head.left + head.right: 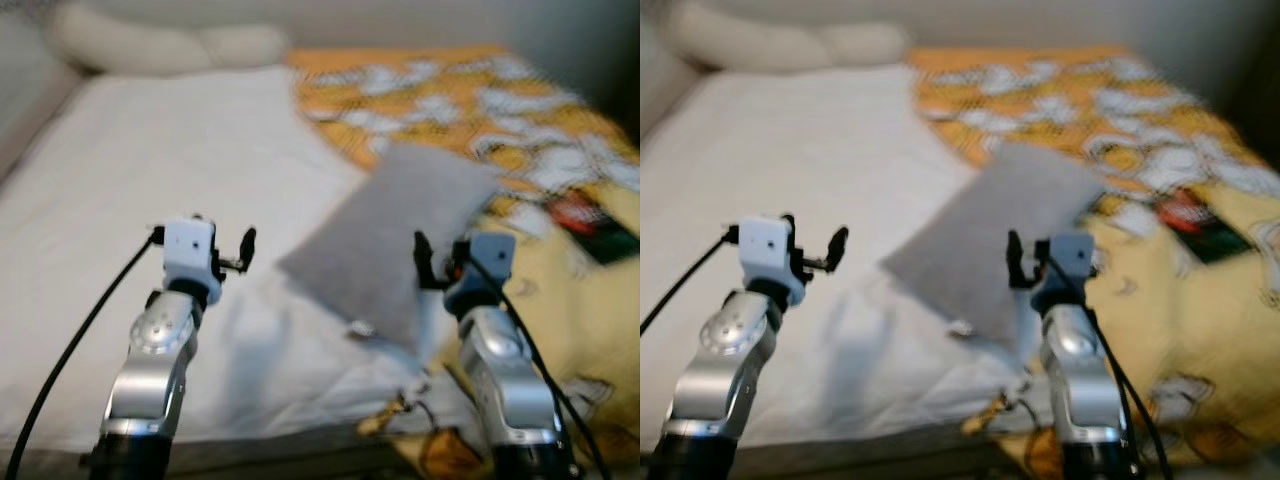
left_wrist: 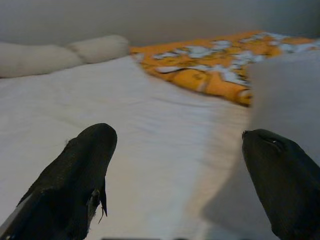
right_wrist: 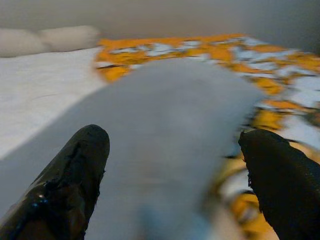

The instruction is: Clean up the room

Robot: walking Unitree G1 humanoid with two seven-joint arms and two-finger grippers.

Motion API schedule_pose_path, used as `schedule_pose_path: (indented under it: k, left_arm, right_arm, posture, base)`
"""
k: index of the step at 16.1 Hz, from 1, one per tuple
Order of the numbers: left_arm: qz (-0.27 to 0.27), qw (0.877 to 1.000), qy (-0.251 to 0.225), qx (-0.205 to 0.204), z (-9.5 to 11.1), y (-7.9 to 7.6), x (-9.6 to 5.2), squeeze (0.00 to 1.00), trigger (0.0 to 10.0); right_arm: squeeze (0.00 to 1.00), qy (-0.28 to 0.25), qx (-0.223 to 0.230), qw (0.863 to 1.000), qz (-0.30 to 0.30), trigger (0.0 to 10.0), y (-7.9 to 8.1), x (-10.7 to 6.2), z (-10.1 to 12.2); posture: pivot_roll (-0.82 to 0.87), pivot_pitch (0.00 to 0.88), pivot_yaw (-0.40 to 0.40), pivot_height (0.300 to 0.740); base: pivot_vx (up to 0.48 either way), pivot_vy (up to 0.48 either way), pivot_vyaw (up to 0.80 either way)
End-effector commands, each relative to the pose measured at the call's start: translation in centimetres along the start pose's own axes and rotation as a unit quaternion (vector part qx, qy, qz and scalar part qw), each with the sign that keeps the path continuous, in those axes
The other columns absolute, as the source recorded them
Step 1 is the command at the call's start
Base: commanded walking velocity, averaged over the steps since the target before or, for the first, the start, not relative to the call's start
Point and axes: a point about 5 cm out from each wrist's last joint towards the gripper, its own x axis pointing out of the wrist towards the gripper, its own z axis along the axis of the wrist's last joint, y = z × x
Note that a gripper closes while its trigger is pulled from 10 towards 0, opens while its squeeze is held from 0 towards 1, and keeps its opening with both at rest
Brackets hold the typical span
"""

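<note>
White sheet [image 1: 150,180] covers left and centre of frame, smooth, lightly creased. Two cream bolster-like pillows [image 1: 150,45] along top left edge, end to end, against pale wall [image 1: 400,20]. Dark patch with red mark [image 1: 590,225] at right edge, on yellow fabric; blurred, cannot tell what it is.

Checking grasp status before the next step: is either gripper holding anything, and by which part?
Nothing is held. The left gripper and right gripper are both open above the bed, with the grey pillow lying ahead, ungripped.
</note>
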Motion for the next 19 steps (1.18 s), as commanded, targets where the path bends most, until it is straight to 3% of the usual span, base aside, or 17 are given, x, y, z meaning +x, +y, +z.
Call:
schedule_pose_path:
  k: [1,3,4,7,15,18,19]
  left_arm:
    - [0.003,1.000,-0.003,0.004,0.2,0.1,0.1,0.19,10.0]
    - [0.003,1.000,-0.003,0.004,0.2,0.1,0.0,0.18,10.0]
    - [0.003,1.000,-0.003,0.004,0.2,0.1,0.0,0.18,10.0]
    - [0.004,1.000,-0.002,0.004,0.2,0.1,0.0,0.18,10.0]
    - [0.006,1.000,0.000,0.007,0.1,0.3,-0.1,0.14,10.0]
    - [0.004,1.000,0.001,0.008,0.1,0.2,0.0,0.13,10.0]
    - [0.000,1.000,-0.001,0.010,0.2,0.3,0.2,0.13,10.0]
  right_arm:
    - [0.00,-0.002,-0.002,1.000,0.008,10.0,0.2,0.1,0.2]
    - [0.00,0.005,-0.015,1.000,0.021,10.0,0.4,0.1,0.0]
    - [0.00,0.007,-0.056,0.998,0.033,10.0,0.7,0.1,0.0]
    - [0.00,0.007,-0.013,0.999,0.033,10.0,0.7,-0.1,-0.2]
    - [0.00,0.015,-0.023,0.999,0.027,10.0,0.5,0.1,-0.3]
    - [0.00,0.025,-0.006,1.000,0.000,10.0,-0.4,0.4,-0.5]
    - [0.78,0.026,0.011,1.000,-0.009,10.0,-1.0,0.7,-0.3]
  posture:
    - [-0.02,0.000,0.010,0.740]
    - [-0.02,0.000,0.010,0.740]
    - [-0.02,0.000,0.010,0.740]
    - [-0.02,0.000,0.010,0.740]
    - [-0.02,0.000,0.010,0.740]
    - [-0.02,0.000,0.010,0.740]
    - [-0.02,0.000,0.014,0.740]
  base:
    - [0.259,0.000,0.00]
    - [0.259,0.000,0.00]
    - [0.262,0.000,0.45]
    - [0.171,0.000,0.27]
    - [0.000,0.000,0.00]
    - [0.000,0.000,0.00]
    - [0.000,0.000,0.00]
